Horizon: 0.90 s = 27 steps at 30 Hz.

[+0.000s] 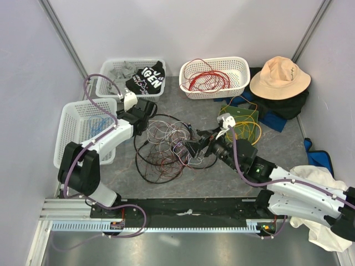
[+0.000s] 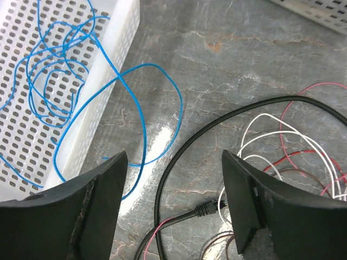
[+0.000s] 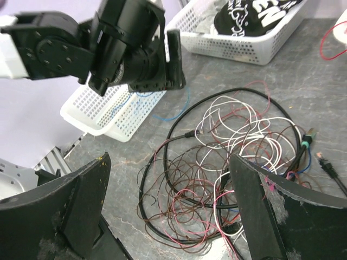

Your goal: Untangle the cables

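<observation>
**Two wide-open hands flank the cables point(image 1: 166, 147)**

Bare worktop point(image 2: 227, 59) lies ahead of the left hand point(image 2: 173, 162), fingers spread wide, holding nothing. A blue cable point(image 2: 180, 100) spills over the white basket point(image 2: 116, 32) rim to its left; a black cable point(image 2: 203, 209) passes beneath it. The right hand point(image 3: 168, 162), equally wide and empty, hovers just short of the knotted cables.

Open gripper point(image 2: 173, 200) above blue cable point(image 2: 143, 116) beside basket point(image 2: 116, 32).

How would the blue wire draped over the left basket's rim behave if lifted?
Probably floppy: the blue wire sags in loose loops over the basket rim. Likely light, being so thin. Pulling may drag its coils out.
</observation>
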{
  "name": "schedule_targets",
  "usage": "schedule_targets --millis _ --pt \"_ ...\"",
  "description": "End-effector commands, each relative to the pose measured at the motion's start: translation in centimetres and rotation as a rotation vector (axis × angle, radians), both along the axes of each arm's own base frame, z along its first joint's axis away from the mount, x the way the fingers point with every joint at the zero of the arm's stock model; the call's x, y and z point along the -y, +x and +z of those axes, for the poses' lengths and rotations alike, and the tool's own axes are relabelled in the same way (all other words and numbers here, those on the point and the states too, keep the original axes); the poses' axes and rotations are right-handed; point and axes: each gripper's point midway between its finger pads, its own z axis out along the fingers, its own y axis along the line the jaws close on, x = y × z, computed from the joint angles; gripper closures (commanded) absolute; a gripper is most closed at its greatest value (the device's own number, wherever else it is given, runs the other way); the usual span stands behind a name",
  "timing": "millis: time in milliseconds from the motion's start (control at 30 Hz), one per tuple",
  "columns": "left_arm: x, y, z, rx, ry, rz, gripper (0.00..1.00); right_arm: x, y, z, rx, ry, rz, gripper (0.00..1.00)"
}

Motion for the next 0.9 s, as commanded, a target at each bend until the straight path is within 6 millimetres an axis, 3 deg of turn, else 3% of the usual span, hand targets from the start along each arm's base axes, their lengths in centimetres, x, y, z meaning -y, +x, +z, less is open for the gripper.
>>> schedule_targets --millis 0,133,233,267,333,400,433,533,600,700,800,867 --pt "-1.0 0.6 0.0 0.015 -0.012 0.032 0.31 1.5 0.1 0.8 0.024 0.003 -0.044 0.02" --pt "-1.6 0.7 -0.6 -0.004 -0.019 0.039 0.44 2.3 -0.2 0.8 0.024 0.005 -0.055 0.02" --pt "-2.2 0.5 -0.7 -0.002 -0.036 0.054 0.64 2.7 -0.2 0.7 0.027 0.003 -0.071 0.02" --pt "-2.5 0.5 -0.3 0.009 -0.038 0.061 0.82 2.8 -0.2 0.6 0.025 -0.001 -0.072 0.02" --pt "-3.0 0.1 1.0 0.038 -0.044 0.067 0.98 2.8 -0.1 0.6 0.024 -0.002 -0.075 0.02" --pt "-3.4 -0.1 2.6 0.077 -0.054 0.077 0.98 2.8 -0.1 0.5 0.023 -0.001 -0.077 0.02" --pt "-3.7 -0.5 4.9 0.138 -0.065 0.078 0.98 2.8 -0.2 0.5 0.021 0.003 -0.072 0.02" --pt "-4.6 -1.3 9.6 0.232 -0.057 0.088 0.98 2.4 -0.3 0.5 0.019 0.012 -0.057 0.02" --pt "-5.4 -2.2 14.7 0.349 -0.073 0.104 0.98 2.1 -0.3 0.3 0.013 0.010 -0.049 0.02" --pt "-7.3 -4.2 20.3 0.469 -0.046 0.145 0.98 1.7 -0.3 0.0 0.004 0.015 -0.037 0.02" --pt "-9.4 -5.9 23.5 0.528 0.014 0.212 0.98 1.3 -0.6 -0.1 -0.005 0.028 -0.014 0.02" --pt "-11.3 -6.8 24.1 0.525 0.049 0.274 0.98 1.3 -0.7 0.2 0.000 0.034 -0.006 0.02"
